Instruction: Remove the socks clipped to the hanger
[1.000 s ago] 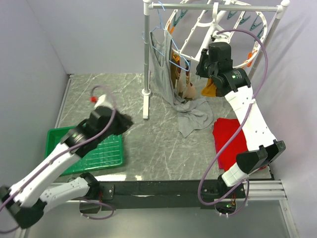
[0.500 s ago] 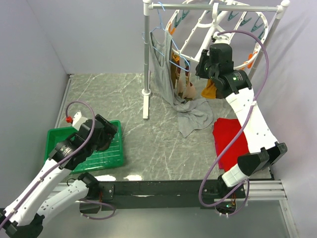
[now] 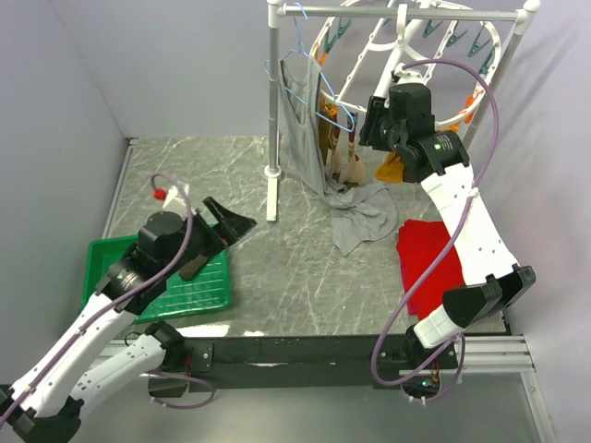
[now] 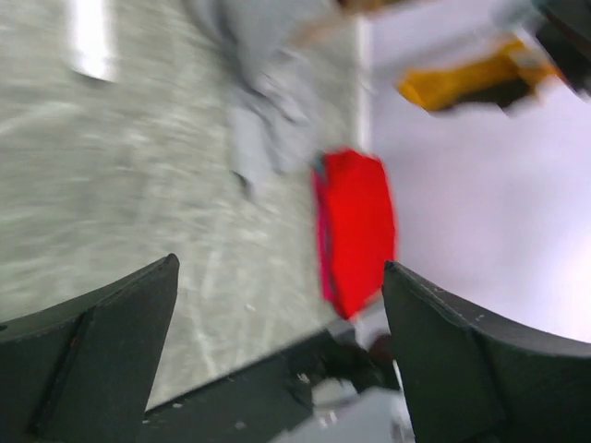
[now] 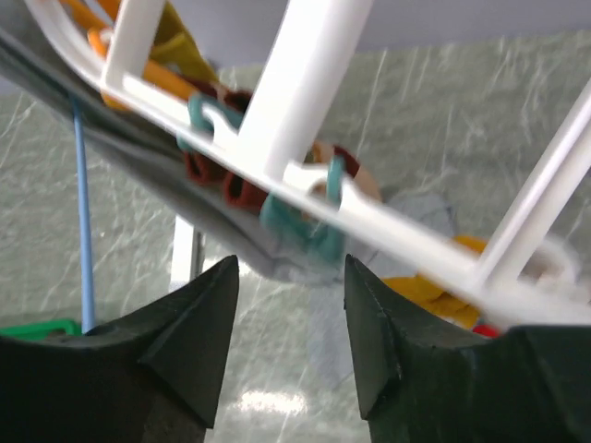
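Released and empty beneath the hanger (image 5: pixel 309 88), the right pincer (image 5: pixel 288 277) could catch a teal clip (image 5: pixel 312 233) instead of the socks (image 5: pixel 220 177).

Bright, even light falls from above, and shadows are soft. The table (image 3: pixel 305 268) shows pale glare near its front edge. The left wrist view is motion-smeared throughout, the red cloth (image 4: pixel 355 226) streaked. In the right wrist view the hanger (image 5: pixel 312 83) is out of focus.

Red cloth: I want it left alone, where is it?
Top view: the red cloth lies on the table's right side, beside the grey tank top, partly under the right arm.
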